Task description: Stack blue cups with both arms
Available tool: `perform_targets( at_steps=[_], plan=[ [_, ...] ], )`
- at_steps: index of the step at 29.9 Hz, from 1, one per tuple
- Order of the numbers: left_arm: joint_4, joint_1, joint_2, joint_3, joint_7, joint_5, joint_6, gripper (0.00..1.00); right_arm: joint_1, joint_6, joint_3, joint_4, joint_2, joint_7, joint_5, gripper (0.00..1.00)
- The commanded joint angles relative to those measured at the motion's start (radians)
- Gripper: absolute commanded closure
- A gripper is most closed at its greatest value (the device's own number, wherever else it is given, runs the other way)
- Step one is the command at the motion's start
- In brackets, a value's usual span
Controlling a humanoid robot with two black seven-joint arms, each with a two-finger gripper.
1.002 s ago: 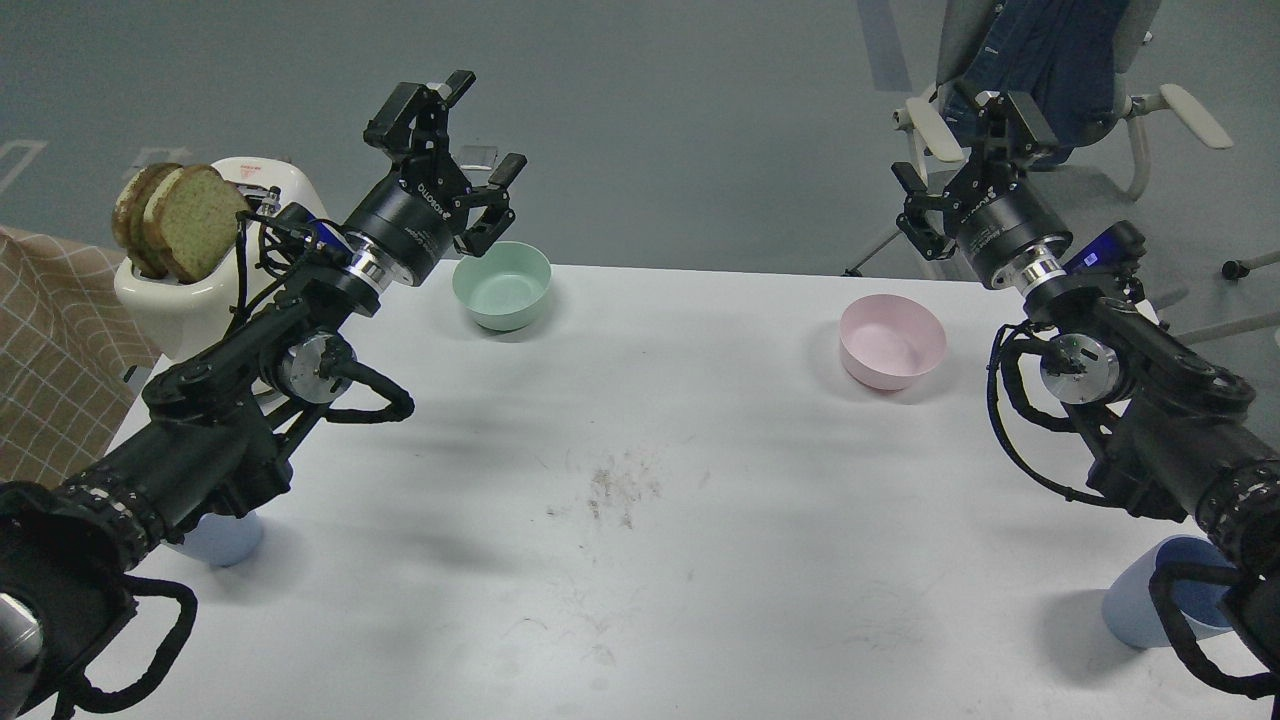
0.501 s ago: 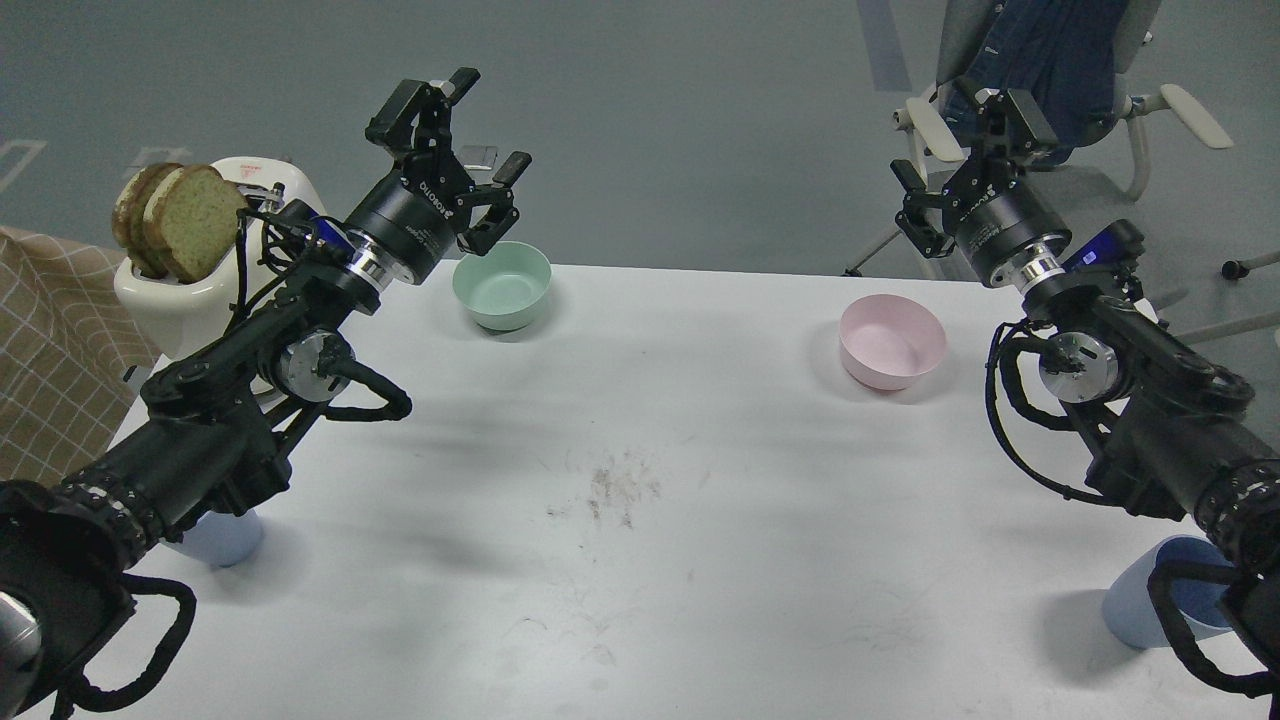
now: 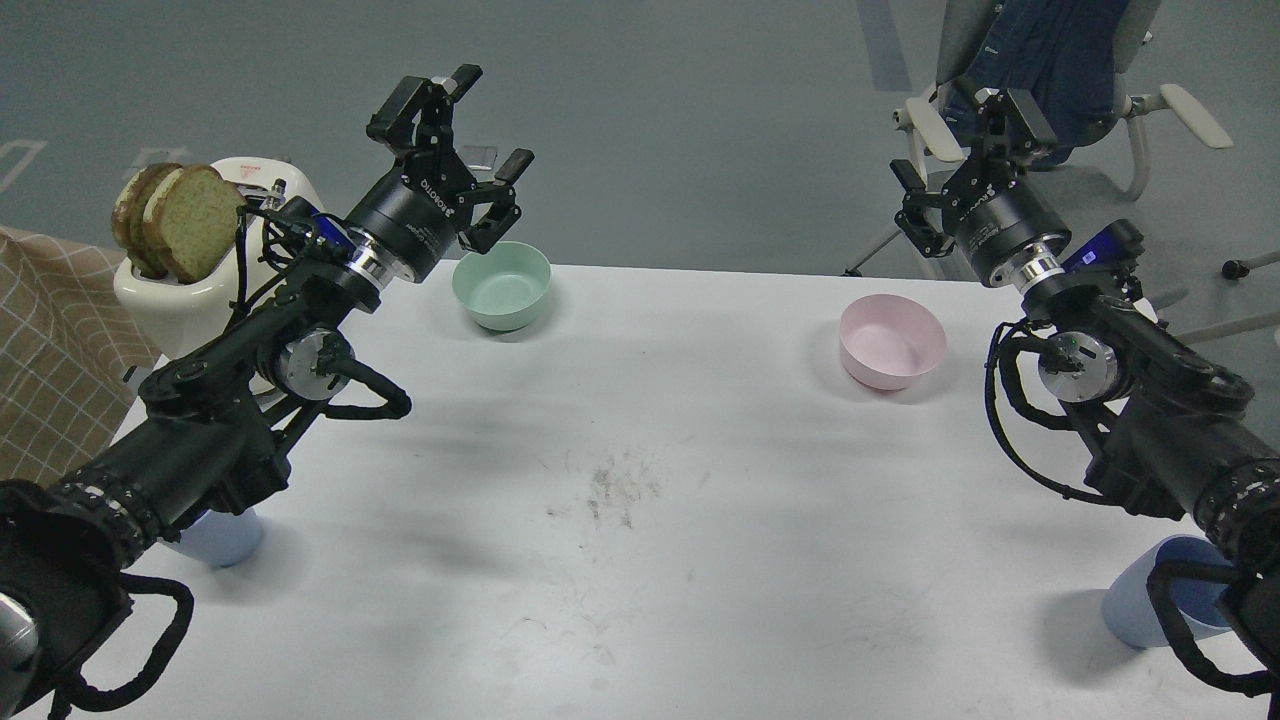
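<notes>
One blue cup stands near the table's front left edge, mostly hidden under my left arm. The other blue cup stands upright at the front right corner, partly behind my right arm's cable. My left gripper is open and empty, raised high above the back left of the table, near the mint-green bowl. My right gripper is open and empty, raised beyond the table's back right edge. Both grippers are far from the cups.
A mint-green bowl sits at the back left and a pink bowl at the back right. A white toaster with bread slices stands on the table's back left corner. A chair stands behind the right arm.
My left gripper has shifted slightly right and up. The right arm and the cups have barely moved.
</notes>
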Motion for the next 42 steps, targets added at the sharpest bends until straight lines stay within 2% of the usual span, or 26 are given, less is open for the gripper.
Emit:
perform_targets(
  at_steps=[1,5,7,8,13,15,18,22,24,25,26,30,33,42],
  plan=[
    [-0.047,-0.004,0.043,0.004,0.000,0.016,0.003,0.02,0.002,0.000,-0.002,0.001,-0.003,0.000,0.000,0.00],
    [-0.152,-0.012,0.144,0.004,-0.001,0.122,0.006,0.03,0.005,0.000,-0.002,0.001,-0.005,0.000,0.000,0.00],
    [-0.263,-0.010,0.256,0.006,-0.001,0.264,0.008,0.03,0.005,0.000,-0.003,0.001,-0.005,0.000,-0.002,0.00],
    [-0.264,-0.010,0.256,0.006,-0.001,0.265,0.008,0.03,0.005,0.000,-0.003,0.001,-0.005,0.000,-0.002,0.00],
    [-0.579,0.046,0.593,0.004,-0.009,0.638,0.020,0.03,0.005,0.000,-0.005,0.003,-0.006,0.000,-0.002,0.00],
    [-0.623,0.075,0.659,0.000,-0.019,0.720,0.026,0.03,0.005,0.000,-0.005,0.003,-0.006,0.000,-0.002,0.00],
    [-0.695,0.135,0.819,0.021,-0.019,0.913,0.098,0.03,0.007,0.000,-0.005,0.004,-0.008,0.000,-0.002,0.00],
    [-0.733,0.226,0.943,0.049,-0.019,1.121,0.219,0.03,0.007,0.000,-0.005,0.006,-0.008,0.000,-0.003,0.00],
    [-0.735,0.288,1.031,0.102,-0.019,1.226,0.338,0.03,0.005,0.000,-0.005,0.007,-0.008,0.000,-0.003,0.00],
    [-0.733,0.299,1.046,0.122,-0.019,1.237,0.369,0.03,0.005,0.000,-0.005,0.007,-0.008,0.000,-0.003,0.00],
    [-0.729,0.310,1.077,0.176,-0.019,1.242,0.423,0.03,0.005,0.000,-0.006,0.009,-0.008,0.000,-0.003,0.00],
    [-0.719,0.312,1.147,0.357,-0.019,1.234,0.553,0.03,0.002,0.000,-0.006,0.010,-0.009,0.000,-0.003,0.00],
    [-0.684,0.312,1.158,0.473,-0.019,1.231,0.610,0.03,0.001,0.000,-0.008,0.012,-0.008,0.000,-0.005,0.00],
    [-0.632,0.318,1.112,0.561,-0.019,1.118,0.633,0.06,0.001,0.000,-0.011,0.013,-0.003,0.000,-0.005,0.00]
  ],
)
